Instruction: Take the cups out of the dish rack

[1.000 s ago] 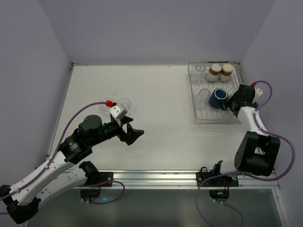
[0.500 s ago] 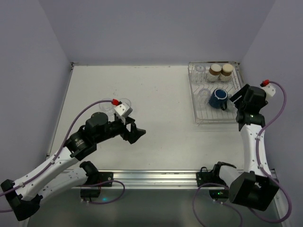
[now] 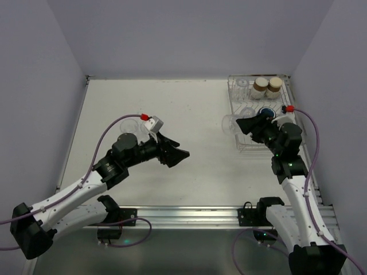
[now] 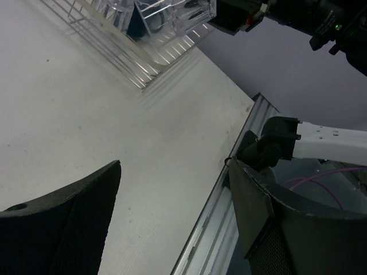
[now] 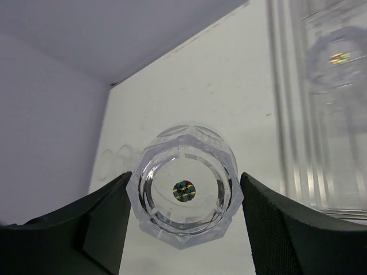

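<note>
My right gripper is shut on a clear glass tumbler, held sideways in the air just past the left edge of the dish rack. In the right wrist view the tumbler sits base-on between both fingers. In the rack are a dark blue mug, two cream cups with brown bands and two more clear glasses. My left gripper is open and empty over the middle of the table, its fingers spread wide, pointing toward the rack.
Two clear tumblers stand on the table at the left, partly behind my left arm; they show faintly in the right wrist view. The metal rail runs along the table's near edge. Walls close in the back and sides.
My right arm has lifted a clear tumbler out of the rack and swung it left past the rack's edge. My left arm has reached right toward the table's middle, jaws slightly narrower.
</note>
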Robot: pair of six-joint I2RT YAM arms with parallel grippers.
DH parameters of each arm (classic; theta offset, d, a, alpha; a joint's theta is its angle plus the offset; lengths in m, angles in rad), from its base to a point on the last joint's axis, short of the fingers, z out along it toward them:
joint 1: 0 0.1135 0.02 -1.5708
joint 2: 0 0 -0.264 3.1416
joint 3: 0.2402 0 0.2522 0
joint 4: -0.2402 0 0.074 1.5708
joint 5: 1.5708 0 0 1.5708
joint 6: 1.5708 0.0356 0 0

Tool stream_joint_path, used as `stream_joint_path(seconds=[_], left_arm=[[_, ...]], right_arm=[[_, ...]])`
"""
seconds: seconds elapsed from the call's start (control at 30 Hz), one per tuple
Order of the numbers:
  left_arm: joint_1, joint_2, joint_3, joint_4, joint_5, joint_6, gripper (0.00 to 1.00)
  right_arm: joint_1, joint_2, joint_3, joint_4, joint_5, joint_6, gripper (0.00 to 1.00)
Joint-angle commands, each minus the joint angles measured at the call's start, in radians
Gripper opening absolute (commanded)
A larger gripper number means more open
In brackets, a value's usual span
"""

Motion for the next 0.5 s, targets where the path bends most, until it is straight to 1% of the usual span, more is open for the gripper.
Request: stream_joint_path(seconds=[0.0, 0.03, 0.07, 0.13, 0.2, 0.3, 0.47], left_arm=[[0.002, 0.085, -0.056, 0.329, 0.032, -0.175, 0.77], [0.002, 0.135, -0.067, 0.376, 0.036, -0.198, 0.75], [0.002, 0.160, -0.071, 0.475, 0.052, -0.245, 0.73], [-0.005, 0.238, -0.070, 0.569, 0.102, -0.287, 0.71], [-0.016, 0.270, -0.071, 0.652, 0.101, -0.325, 0.69], [-0.041, 0.289, -0.081, 0.701, 0.058, -0.338, 0.66], [-0.062, 0.306, -0.076, 0.706, 0.026, -0.329, 0.64]], right_arm=[[0.066, -0.019, -0.043, 0.266, -0.313, 0.175, 0.28], [0.077, -0.025, -0.057, 0.348, -0.352, 0.199, 0.28], [0.088, -0.024, -0.068, 0.377, -0.376, 0.236, 0.28], [0.113, -0.013, -0.091, 0.436, -0.409, 0.262, 0.28], [0.134, 0.008, -0.121, 0.481, -0.465, 0.295, 0.29], [0.154, 0.021, -0.167, 0.541, -0.495, 0.318, 0.29], [0.177, 0.051, -0.212, 0.636, -0.551, 0.368, 0.29]])
